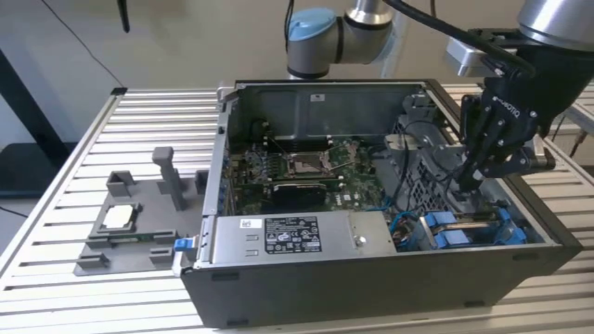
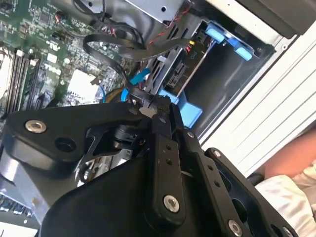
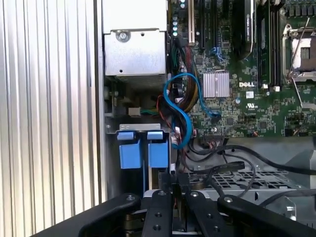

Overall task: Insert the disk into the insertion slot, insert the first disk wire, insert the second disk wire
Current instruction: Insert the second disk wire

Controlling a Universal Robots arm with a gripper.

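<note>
Beside the drive cage, the pincer [image 1: 471,182] is seen pressed together on a dark wire [image 2: 106,47]; the disk [image 1: 464,229] is seated in the insertion slot [image 1: 422,233]; the plug should be squared before pushing.

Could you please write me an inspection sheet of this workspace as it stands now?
Surface: slatted metal table, carrying an open computer case.
Job's things: blue-framed disk sits in the insertion slot at the case's corner near the exterior view's right; its blue tabs show in the first wrist view.
Clutter: grey fixture tray on the table at the exterior view's left, holding a small pale part.
Grippers: claw lowered inside the case just above the disk; it is nearly shut, pinching a dark wire.
Cables: blue cable and black cables loop beside the drive cage.
Surroundings: power-supply box in the case; a person's arm at the table edge.
</note>
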